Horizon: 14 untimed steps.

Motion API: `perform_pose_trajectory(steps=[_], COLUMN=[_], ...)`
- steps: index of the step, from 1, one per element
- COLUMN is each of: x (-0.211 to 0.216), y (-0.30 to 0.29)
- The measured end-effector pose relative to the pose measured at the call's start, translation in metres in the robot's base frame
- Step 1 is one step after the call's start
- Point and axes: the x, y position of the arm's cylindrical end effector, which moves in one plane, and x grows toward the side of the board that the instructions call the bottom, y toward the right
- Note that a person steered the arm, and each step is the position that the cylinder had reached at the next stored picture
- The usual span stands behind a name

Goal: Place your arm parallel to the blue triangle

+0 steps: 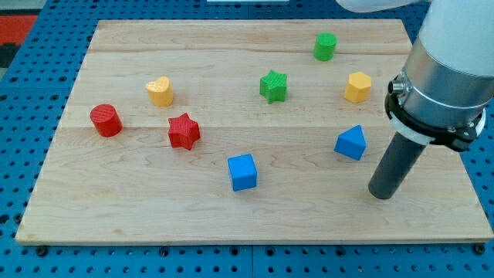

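- The blue triangle block lies on the pale wooden board, in the right part of the view, about halfway between the view's top and bottom.
- My tip, the lower end of a straight dark rod, rests on the board near the blue triangle block, to its right and a little toward the view's bottom; a strip of bare wood shows between them, so they are apart.
- The rod is a plain single piece with nothing on it that spreads or closes, and it holds nothing; its upper part runs into a grey cylindrical arm housing at the view's right edge.
- A yellow hexagonal block sits above the blue triangle block, toward the view's top, well apart from my tip.
- A blue cube lies to the view's left of the blue triangle block, nearer the bottom edge.
- 2 green blocks are in the upper half: a green star near the middle and a green cylinder near the top.
- On the view's left are a red star, a red cylinder and a yellow heart-shaped block.
- The board rests on a blue perforated surface.
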Motion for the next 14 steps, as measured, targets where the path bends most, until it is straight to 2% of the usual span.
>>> perform_pose_trajectory(steps=[2, 3, 6, 8, 9, 10, 11, 13, 14], x=[0.016, 0.016, 0.016, 0.012, 0.012, 0.012, 0.012, 0.014, 0.014], y=[-0.060, -0.060, 0.057, 0.057, 0.100, 0.109, 0.109, 0.035, 0.033])
